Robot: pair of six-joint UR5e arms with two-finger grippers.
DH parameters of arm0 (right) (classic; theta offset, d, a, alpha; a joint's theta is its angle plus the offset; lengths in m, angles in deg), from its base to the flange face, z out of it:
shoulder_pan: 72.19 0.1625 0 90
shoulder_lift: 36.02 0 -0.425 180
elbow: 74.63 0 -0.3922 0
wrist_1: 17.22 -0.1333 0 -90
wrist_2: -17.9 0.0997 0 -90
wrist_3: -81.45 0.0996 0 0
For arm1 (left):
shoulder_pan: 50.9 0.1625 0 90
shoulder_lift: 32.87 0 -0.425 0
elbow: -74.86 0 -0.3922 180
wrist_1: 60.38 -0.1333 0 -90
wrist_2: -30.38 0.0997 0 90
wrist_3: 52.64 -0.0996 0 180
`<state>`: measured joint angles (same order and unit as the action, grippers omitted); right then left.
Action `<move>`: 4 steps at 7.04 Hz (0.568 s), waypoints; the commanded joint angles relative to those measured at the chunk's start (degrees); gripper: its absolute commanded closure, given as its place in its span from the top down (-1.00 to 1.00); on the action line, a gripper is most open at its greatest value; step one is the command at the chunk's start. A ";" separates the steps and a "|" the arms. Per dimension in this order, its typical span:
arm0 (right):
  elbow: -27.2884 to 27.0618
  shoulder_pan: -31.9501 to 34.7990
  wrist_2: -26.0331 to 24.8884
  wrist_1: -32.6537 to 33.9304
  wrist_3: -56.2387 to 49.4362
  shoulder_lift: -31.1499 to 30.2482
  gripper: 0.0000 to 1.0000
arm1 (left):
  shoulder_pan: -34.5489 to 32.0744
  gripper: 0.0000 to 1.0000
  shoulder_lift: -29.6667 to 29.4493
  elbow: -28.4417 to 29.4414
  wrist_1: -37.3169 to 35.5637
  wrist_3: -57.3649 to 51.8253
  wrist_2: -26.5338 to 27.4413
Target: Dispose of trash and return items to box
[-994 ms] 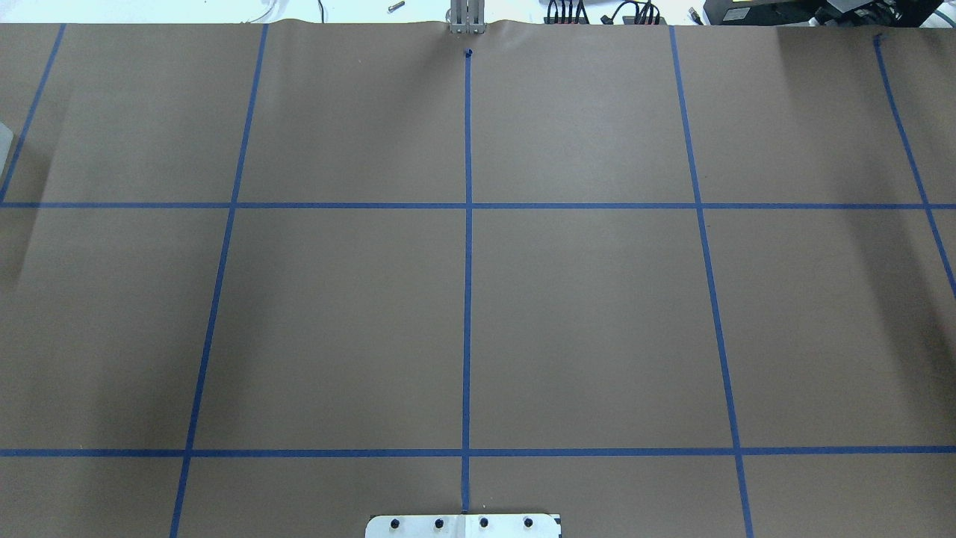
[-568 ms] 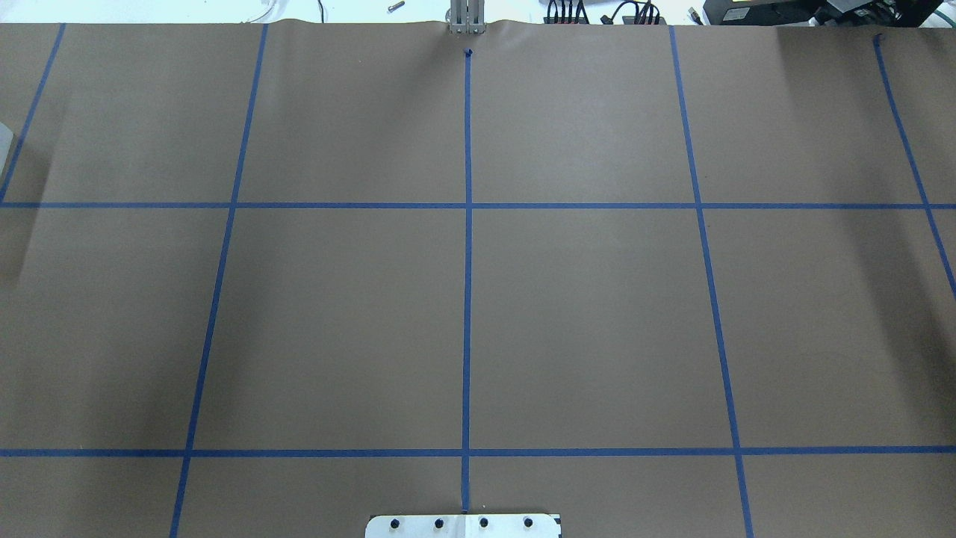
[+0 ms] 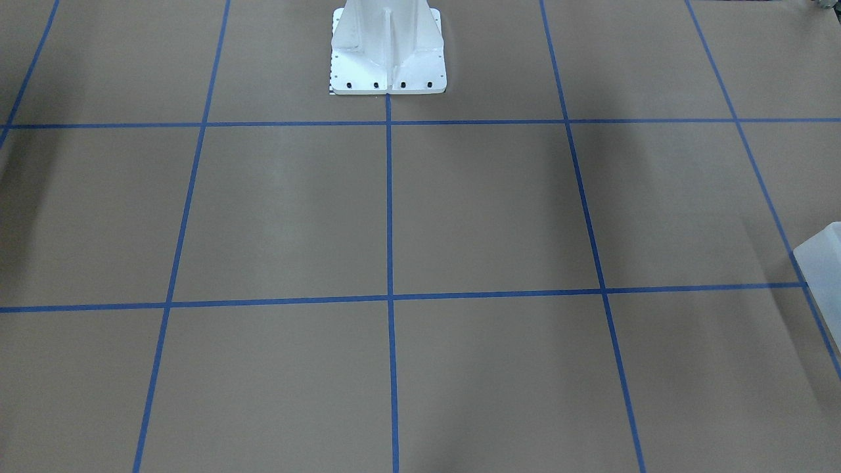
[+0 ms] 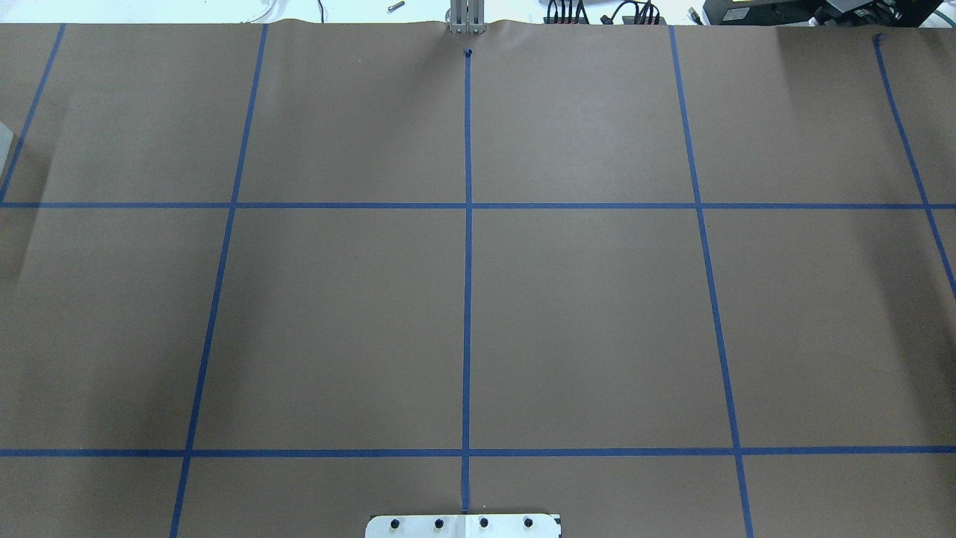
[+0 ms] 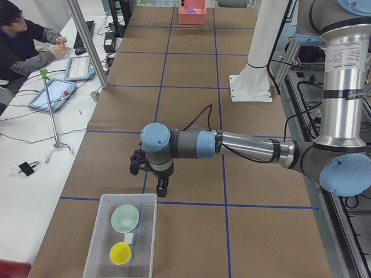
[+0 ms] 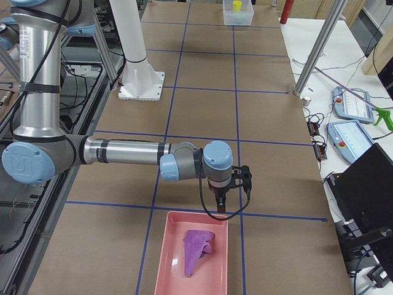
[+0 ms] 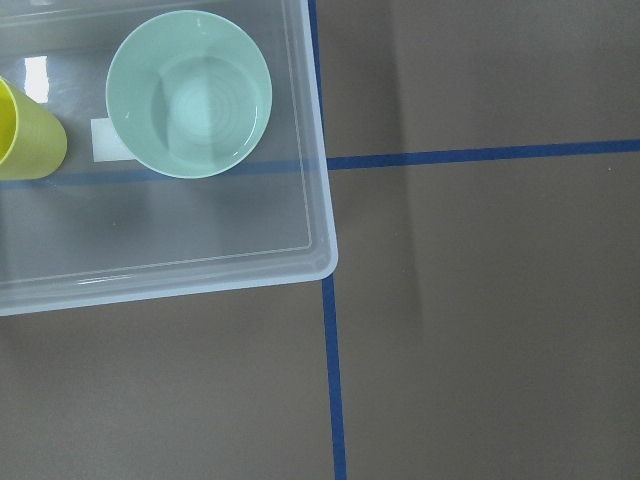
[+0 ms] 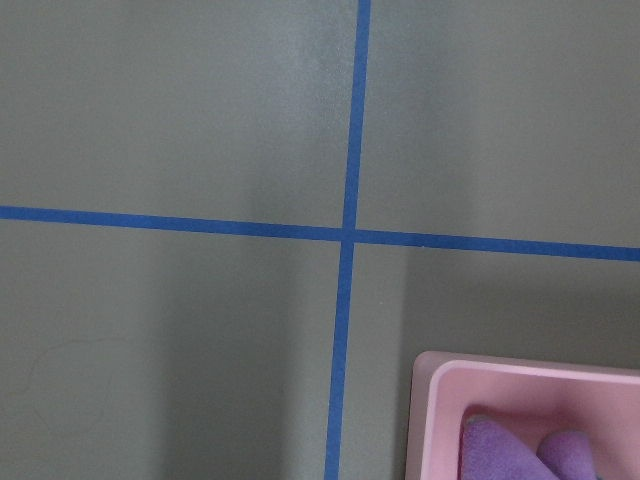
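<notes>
Robotics lab, paper-covered table [image 4: 336, 314] with blue tape grid [image 4: 468, 205], teach pendants [image 6: 350, 101], seated operator [image 5: 23, 43]

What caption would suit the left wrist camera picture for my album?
A mint-green bowl and a yellow cup sit in a clear bin on a blue-taped table.

Glossy clear plastic box [image 7: 180, 262], matt brown paper [image 4: 336, 321], fuzzy cloth [image 6: 198, 249].
</notes>
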<state>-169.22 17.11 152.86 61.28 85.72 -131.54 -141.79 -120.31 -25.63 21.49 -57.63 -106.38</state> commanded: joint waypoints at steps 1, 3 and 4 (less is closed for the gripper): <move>0.37 -0.35 -0.57 -0.28 -0.22 -0.37 1.00 | -0.07 0.97 0.51 0.29 0.83 0.07 0.09; 0.37 -0.44 -0.58 -0.63 -0.32 -1.16 1.00 | -0.07 0.97 0.51 0.29 0.83 0.07 0.18; 0.89 -0.44 -0.75 -0.72 -0.31 -1.51 1.00 | -0.07 0.97 0.51 0.38 0.83 0.07 0.18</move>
<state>-168.72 16.71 152.30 60.77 85.38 -132.66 -141.86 -119.81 -25.32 22.31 -57.56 -106.22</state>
